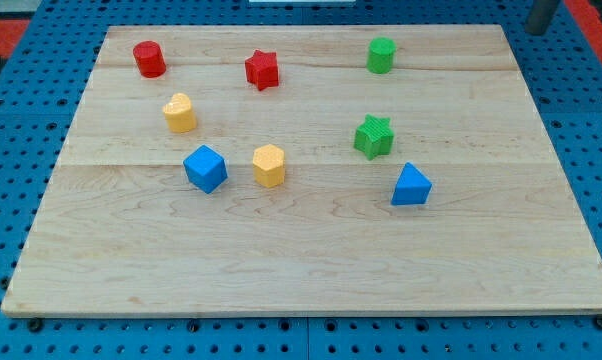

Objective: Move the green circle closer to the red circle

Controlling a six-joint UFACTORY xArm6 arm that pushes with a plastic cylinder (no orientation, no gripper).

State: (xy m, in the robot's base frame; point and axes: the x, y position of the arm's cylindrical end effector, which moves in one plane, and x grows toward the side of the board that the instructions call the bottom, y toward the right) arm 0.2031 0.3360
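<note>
Rod: a dark rod enters at the view's top right corner, beyond the bench edge; only a stub shows, cut by the frame.
My tip [538,30]: lowest visible end of that stub, off the bench [311,270], over the blue pegboard [581,120]. Cannot tell whether this is the true end of the rod.
Jaws: none on this rig, so no open or closed state to record; the rod touches nothing.
Green circle [381,55]: upright near the bench's top edge, right of centre, standing free.
Red circle [149,59]: near the top left corner, in about the same row as the green circle, well apart from it.
Key relation: green circle lies to the view's left of and slightly below my tip; red circle lies further left along nearly the same line. Tip, green, red run right to left in order.
Judgement: my tip is already on the far side of the green circle from the target, so a leftward push looks direct.
Obstacle: red star [263,69] sits between the two circles, slightly lower; a straight push may clip it.
Clear of path: green star [374,136], blue triangular block [411,186], blue cube [205,168], yellow hexagonal block [269,165], yellow block [180,112].
Progress: push judged not yet begun.
</note>
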